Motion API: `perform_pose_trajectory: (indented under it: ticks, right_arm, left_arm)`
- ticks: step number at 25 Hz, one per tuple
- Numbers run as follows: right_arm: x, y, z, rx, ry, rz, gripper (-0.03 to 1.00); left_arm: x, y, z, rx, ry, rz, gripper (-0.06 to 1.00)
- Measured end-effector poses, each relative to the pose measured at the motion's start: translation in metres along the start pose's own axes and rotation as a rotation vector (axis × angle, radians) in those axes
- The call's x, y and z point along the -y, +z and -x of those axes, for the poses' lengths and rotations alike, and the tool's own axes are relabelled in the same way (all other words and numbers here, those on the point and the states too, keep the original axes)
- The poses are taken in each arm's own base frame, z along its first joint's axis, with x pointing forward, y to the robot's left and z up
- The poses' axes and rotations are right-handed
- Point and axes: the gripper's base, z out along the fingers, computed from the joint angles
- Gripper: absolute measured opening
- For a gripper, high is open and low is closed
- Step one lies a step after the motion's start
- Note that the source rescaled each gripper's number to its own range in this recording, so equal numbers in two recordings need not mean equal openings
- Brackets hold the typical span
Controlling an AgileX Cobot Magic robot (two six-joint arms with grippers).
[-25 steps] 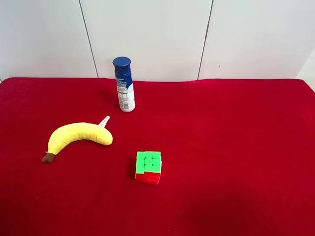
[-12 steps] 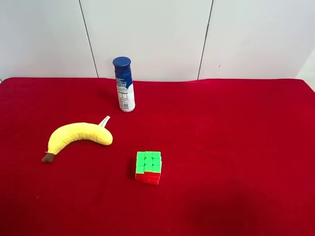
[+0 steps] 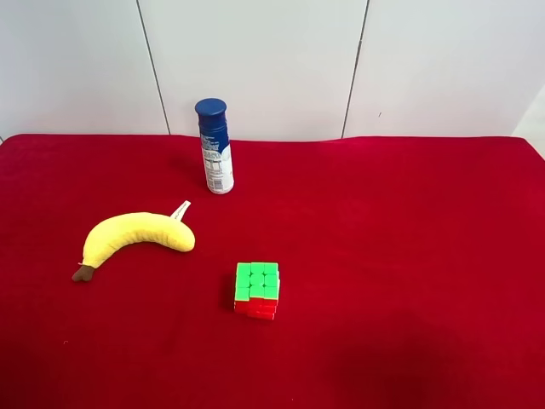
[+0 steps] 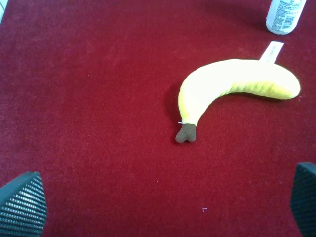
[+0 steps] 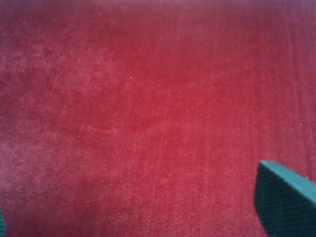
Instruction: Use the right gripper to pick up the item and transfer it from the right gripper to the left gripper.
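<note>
Both hands apparently wide open, empty; banana (image 3: pixel 136 236) untouched on cloth (image 3: pixel 409 256).

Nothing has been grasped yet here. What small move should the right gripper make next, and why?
Probably travel toward the plush banana with jaws kept apart. The right gripper sees only bare red cloth, so it is not over the banana, which lies untouched on the cloth beside the puzzle cube, in view of the left gripper.

You see a blue-capped white bottle (image 3: pixel 215 146) standing upright on the red desk (image 3: pixel 409 239), well apart from the green-and-red puzzle cube (image 3: pixel 257 289).
</note>
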Motion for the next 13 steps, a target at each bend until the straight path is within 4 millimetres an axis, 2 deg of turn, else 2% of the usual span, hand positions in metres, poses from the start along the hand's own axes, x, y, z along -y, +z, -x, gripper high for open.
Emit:
perform_pose_trajectory:
  ticks: [13]
  right_arm:
    - [0.0,0.0,0.0,0.0,0.0,0.0,1.0]
  left_arm:
    - [0.0,0.0,0.0001,0.001,0.0,0.0,1.0]
